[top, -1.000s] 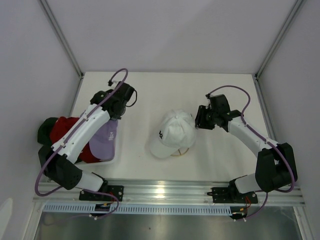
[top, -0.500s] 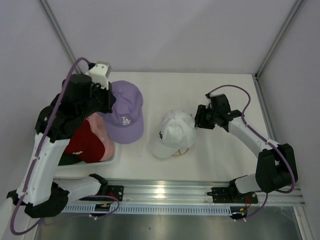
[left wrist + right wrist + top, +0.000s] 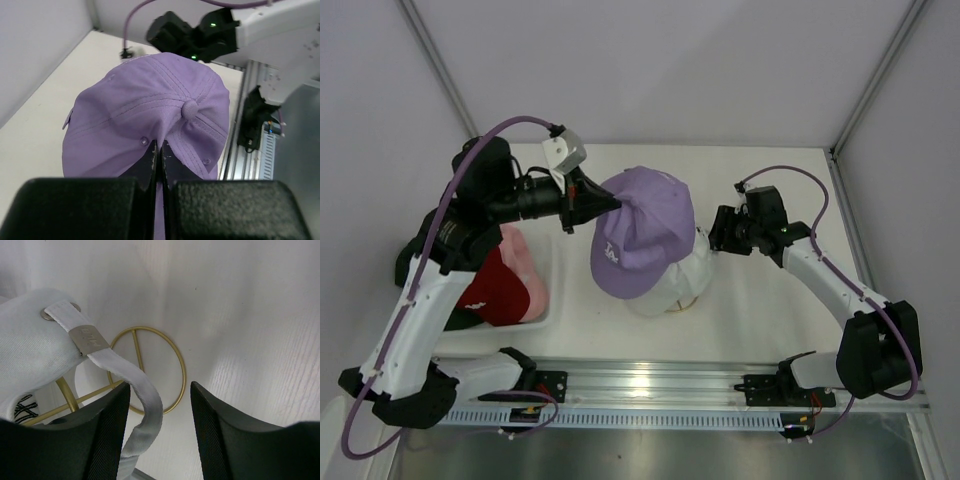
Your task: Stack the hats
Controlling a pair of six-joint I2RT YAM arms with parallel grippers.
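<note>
**Cap transfer: lavender hat now above the white one**

White wood-grain table (image 3: 760, 180): bare at the rear.

White plastic tray (image 3: 552, 300), left side: holds the red fabric cap (image 3: 495, 290) with the pink fabric cap (image 3: 520, 265) against it. A dark cap (image 3: 404, 268) shows at the far left, partly hidden by the arm.

Lavender fabric baseball cap (image 3: 640, 225), stitched panels with a top button: half a second ago it hung beside the tray. It is now above the white fabric cap (image 3: 688, 280), hiding most of it. Contact between the two cannot be told.

Left gripper (image 3: 159, 150): jaws pinched together on the lavender crown fabric. The arm has swung right.

Right gripper (image 3: 713, 238): barely moved, with its jaws apart either side of the white cap's rear strap (image 3: 87, 340), which carries a metal buckle.

Thin gold wire stand (image 3: 138, 356): its ring base lies on the table under the white cap.
</note>
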